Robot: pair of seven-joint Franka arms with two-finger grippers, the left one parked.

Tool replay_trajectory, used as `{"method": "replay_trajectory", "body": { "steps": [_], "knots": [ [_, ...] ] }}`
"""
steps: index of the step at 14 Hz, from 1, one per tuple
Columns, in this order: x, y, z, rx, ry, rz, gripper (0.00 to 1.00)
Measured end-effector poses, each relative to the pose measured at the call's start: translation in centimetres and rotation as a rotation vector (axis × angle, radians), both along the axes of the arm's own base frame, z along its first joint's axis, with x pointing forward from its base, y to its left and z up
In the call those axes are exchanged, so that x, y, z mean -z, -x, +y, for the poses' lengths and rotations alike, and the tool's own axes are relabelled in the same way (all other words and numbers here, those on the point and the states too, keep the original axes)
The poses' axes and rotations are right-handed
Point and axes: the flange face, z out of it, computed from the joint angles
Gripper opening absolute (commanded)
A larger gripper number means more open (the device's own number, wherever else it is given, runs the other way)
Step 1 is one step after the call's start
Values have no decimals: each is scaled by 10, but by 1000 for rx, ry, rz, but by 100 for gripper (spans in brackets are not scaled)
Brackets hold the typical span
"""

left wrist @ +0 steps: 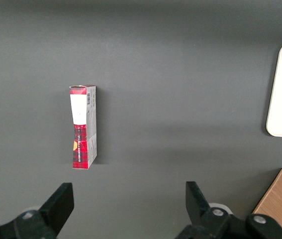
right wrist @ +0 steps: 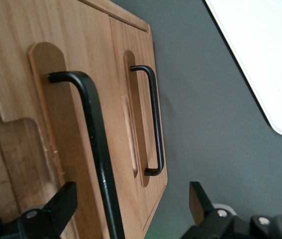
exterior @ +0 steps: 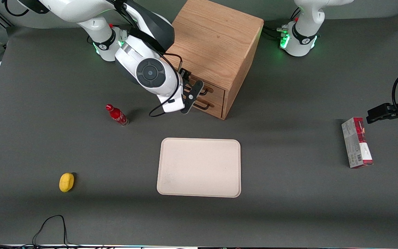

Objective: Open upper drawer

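Note:
The wooden cabinet (exterior: 216,38) stands at the back of the table, with two drawers in its front. The upper drawer (exterior: 217,91) looks shut; its thin black wire handle (right wrist: 93,144) runs between the fingers of my gripper (right wrist: 131,199). The gripper (exterior: 190,96) hangs open right in front of the drawer fronts, level with the handles and hiding part of them in the front view. One fingertip (right wrist: 63,201) is close to the upper handle, the other (right wrist: 198,199) well away from it. The lower drawer's handle (right wrist: 150,119) is free.
A beige tray (exterior: 199,167) lies on the table nearer the front camera than the cabinet. A red bottle (exterior: 117,115) stands beside my arm. A yellow object (exterior: 66,182) lies toward the working arm's end, a red-grey box (exterior: 357,141) toward the parked arm's.

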Motion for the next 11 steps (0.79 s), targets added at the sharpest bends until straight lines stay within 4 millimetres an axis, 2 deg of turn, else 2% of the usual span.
{"method": "replay_trajectory", "body": {
  "steps": [7,11],
  "knots": [
    [24,-8,1,-10,9,-20,100],
    [24,-14,-2,-26,33,-67,100]
  ]
}}
